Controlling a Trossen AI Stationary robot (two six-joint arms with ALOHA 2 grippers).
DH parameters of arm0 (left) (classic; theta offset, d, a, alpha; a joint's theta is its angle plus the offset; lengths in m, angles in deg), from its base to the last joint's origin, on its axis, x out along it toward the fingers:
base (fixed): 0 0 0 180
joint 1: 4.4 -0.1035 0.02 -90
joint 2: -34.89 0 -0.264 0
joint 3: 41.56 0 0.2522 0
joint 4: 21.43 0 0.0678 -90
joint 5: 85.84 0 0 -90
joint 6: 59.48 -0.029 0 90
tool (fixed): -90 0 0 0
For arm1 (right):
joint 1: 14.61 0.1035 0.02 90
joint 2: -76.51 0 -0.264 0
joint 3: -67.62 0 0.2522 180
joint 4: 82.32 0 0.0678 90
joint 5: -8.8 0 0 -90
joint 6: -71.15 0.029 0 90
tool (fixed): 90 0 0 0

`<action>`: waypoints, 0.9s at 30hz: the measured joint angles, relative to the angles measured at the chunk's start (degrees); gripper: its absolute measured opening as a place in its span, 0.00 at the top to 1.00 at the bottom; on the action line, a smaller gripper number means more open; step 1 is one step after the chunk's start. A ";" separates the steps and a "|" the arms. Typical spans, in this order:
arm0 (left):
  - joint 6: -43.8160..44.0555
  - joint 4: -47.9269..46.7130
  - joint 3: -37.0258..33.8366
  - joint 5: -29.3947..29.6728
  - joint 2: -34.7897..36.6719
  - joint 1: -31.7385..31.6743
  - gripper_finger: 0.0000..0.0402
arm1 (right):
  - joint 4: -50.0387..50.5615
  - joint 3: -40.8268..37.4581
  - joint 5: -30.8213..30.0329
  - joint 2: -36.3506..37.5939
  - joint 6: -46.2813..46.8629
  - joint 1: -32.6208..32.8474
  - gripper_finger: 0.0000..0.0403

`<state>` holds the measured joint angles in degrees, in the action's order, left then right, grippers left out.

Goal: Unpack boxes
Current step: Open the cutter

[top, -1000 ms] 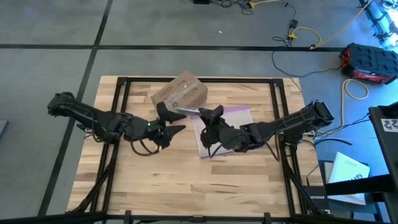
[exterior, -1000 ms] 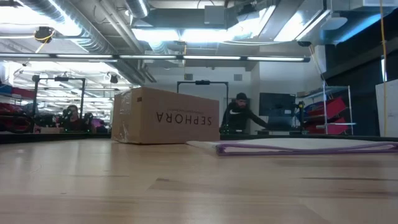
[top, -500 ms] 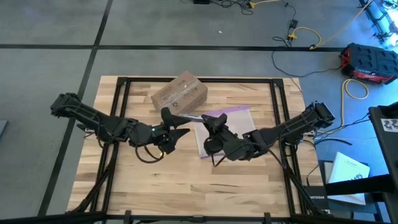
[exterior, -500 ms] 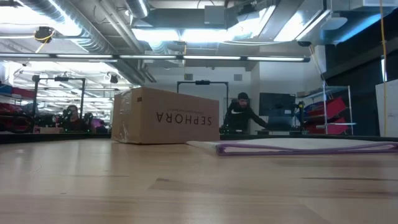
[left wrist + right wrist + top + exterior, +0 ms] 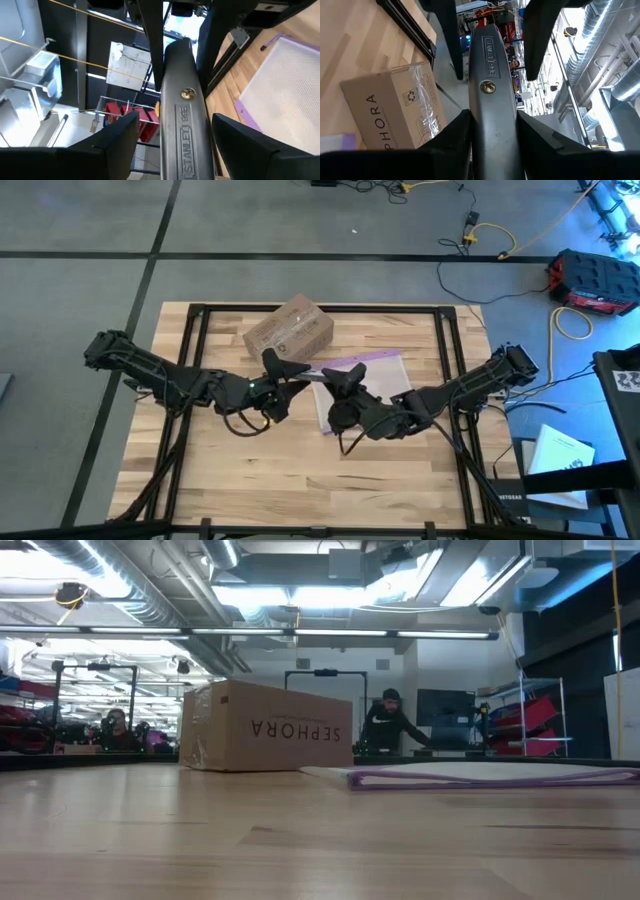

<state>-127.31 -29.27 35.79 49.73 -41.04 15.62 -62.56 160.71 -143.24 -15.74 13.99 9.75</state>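
A brown cardboard box point(image 5: 290, 330) with black "SEPHORA" lettering point(image 5: 295, 730) rests on its base at the table's far middle, and no gripper touches it. My right gripper point(image 5: 335, 375) is shut on a grey Stanley knife tool point(image 5: 310, 369), which is held in the air near the box. My left gripper point(image 5: 290, 372) is open. Its fingers point(image 5: 120, 135) stand on either side of the knife's left end point(image 5: 187, 135) with gaps showing. A clear bag with a purple edge point(image 5: 375, 375) lies flat under my right arm. My right gripper pinches the knife's right-hand part point(image 5: 492, 135) between its two fingers point(image 5: 452, 140), which sit on the two narrow edges. The fingers come about level from the table's right and lie along the knife. The knife hangs level, clear of the table.
Black frame rails point(image 5: 195, 330) run along the wooden table's point(image 5: 300, 470) left, far and right edges. People and shelving show in the room behind the box point(image 5: 385, 725). Bare wood lies toward the near edge.
My left gripper has moved toward the table's right, and its open fingers now flank the knife's left end. My right gripper has shifted a little toward the near edge with the knife and has rolled slightly. The box and the bag have stayed put.
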 joint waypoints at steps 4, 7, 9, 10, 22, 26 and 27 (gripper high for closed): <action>-0.91 0.79 0.00 -0.85 -0.03 -0.34 0.41 | 0.00 0.00 0.17 0.00 0.12 0.00 0.72; -1.15 0.68 0.00 -1.75 -0.05 -0.71 0.41 | 0.00 0.00 0.17 0.00 0.12 0.00 0.72; -0.87 1.04 0.00 -2.68 -0.36 -1.06 0.41 | 0.04 0.00 0.21 0.00 0.12 0.00 0.72; -1.17 1.00 0.00 -3.05 -0.44 -1.19 0.41 | 0.03 0.00 0.25 0.00 0.12 0.00 0.72; -1.80 1.19 0.00 -3.84 -1.43 -2.45 0.41 | 0.02 0.00 0.22 0.00 0.12 0.00 0.72; -1.77 1.22 0.00 -3.84 -1.43 -2.87 0.41 | 0.02 0.00 0.22 0.00 0.12 0.00 0.72; -1.80 1.16 0.00 -3.84 -1.43 -2.94 0.41 | 0.00 0.00 0.22 0.00 0.12 0.00 0.72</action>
<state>-129.11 -28.11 35.79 45.89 -42.47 12.68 -62.56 160.71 -143.02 -15.74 14.11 9.75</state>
